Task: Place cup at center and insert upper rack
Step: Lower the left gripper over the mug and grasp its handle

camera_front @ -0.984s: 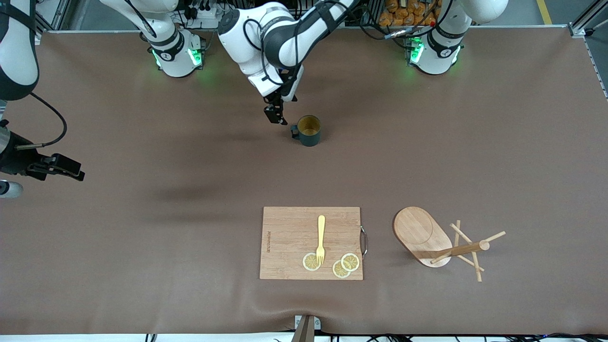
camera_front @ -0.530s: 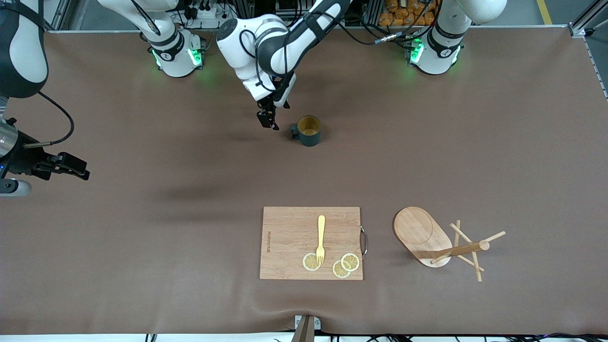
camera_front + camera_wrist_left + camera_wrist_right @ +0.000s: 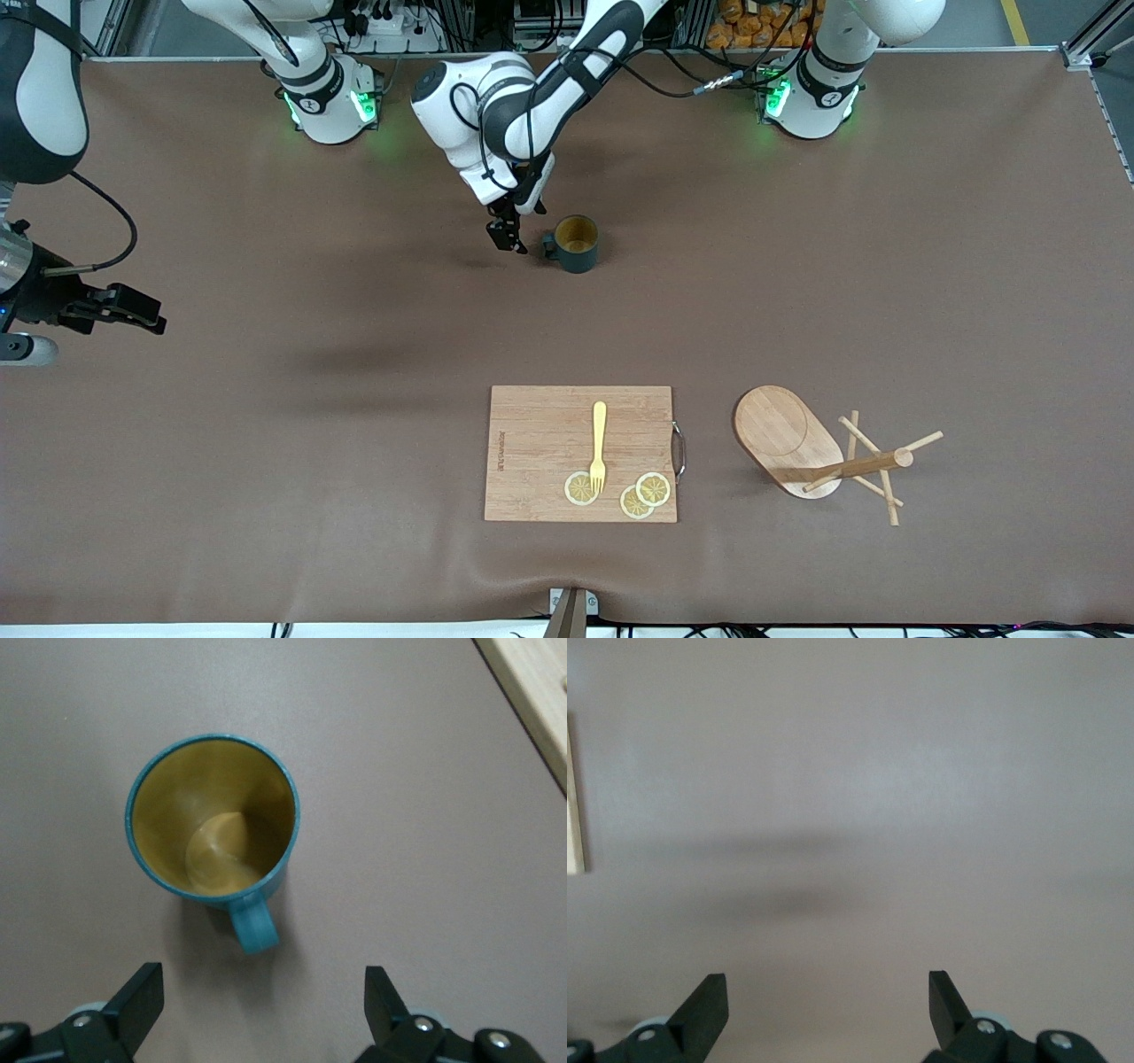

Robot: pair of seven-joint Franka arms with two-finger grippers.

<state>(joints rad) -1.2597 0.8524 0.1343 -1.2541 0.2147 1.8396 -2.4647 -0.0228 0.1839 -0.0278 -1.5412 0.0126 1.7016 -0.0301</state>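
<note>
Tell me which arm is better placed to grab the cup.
Left. Its open hand hangs right beside the cup, handle facing it. The right hand, open too, waits at the right arm's end of the table.

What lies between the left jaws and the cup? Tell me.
Nothing but bare brown mat. In the left wrist view the left gripper stands open just short of the cup, whose handle points into the gap; the front view agrees.

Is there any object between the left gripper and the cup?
No, nothing visible. The left gripper is open and hangs just beside the cup, on its handle side; only bare table shows between them.
</note>
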